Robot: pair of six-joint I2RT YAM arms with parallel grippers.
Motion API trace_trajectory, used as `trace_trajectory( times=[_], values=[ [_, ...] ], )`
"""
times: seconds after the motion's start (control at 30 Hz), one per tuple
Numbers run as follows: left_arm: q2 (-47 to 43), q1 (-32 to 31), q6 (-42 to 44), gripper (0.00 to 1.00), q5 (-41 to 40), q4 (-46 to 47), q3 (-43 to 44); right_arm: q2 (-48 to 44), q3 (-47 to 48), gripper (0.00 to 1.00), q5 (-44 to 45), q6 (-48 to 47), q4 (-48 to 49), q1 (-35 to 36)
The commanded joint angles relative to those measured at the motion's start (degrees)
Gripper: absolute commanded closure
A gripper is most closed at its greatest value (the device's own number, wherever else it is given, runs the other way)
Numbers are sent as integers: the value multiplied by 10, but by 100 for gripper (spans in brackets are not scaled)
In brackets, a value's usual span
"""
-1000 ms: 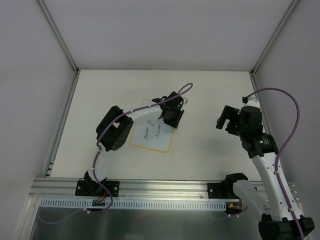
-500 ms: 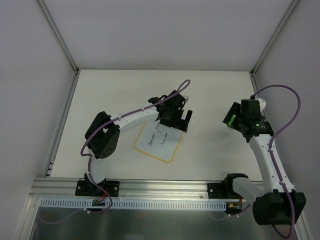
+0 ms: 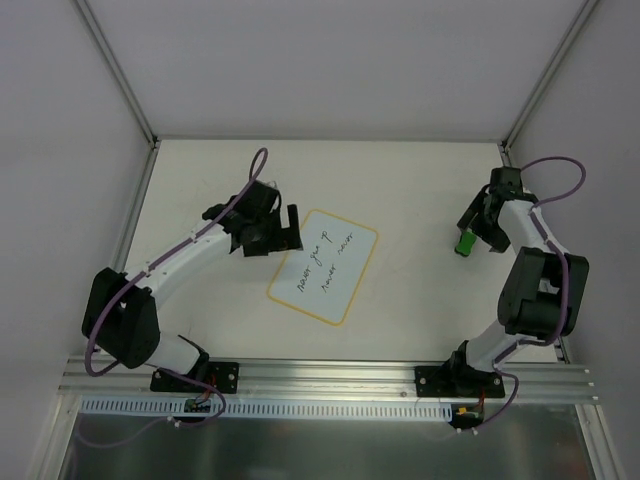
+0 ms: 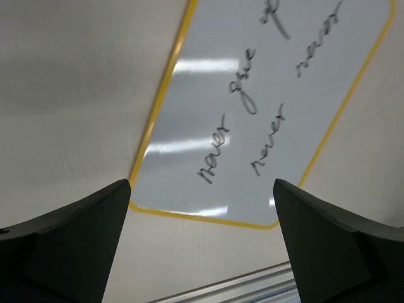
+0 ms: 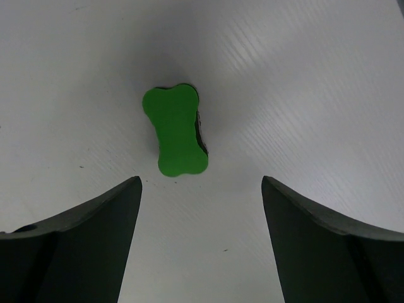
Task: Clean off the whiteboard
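Observation:
The whiteboard (image 3: 323, 265) lies flat mid-table, tilted, with a yellow border and black handwriting; the left wrist view shows it (image 4: 265, 113) just ahead of the fingers. My left gripper (image 3: 288, 230) hovers off its far-left corner, open and holding nothing (image 4: 201, 184). A green bone-shaped eraser (image 3: 465, 244) lies on the table at the right. My right gripper (image 3: 479, 230) hangs over it, open, with the eraser (image 5: 175, 130) lying ahead of the fingertips, not between them (image 5: 201, 180).
Grey side walls and metal frame posts (image 3: 120, 75) close in the table on the left, right and back. An aluminium rail (image 3: 330, 372) with both arm bases runs along the near edge. The right arm's purple cable (image 3: 560, 165) loops near the right wall.
The left gripper let go of the whiteboard, opened and drew back to the left, leaving the board fully in view. The right arm came down over the green eraser.

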Motion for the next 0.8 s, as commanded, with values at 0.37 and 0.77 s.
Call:
trace_trajectory(
  times=[0.37, 0.77],
  values=[
    [-97, 76, -45, 5, -26, -17, -164, 99, 35, 40, -79, -33, 47, -17],
    [-76, 80, -40, 10, -32, -15, -167, 122, 31, 58, -61, -45, 52, -17]
  ],
)
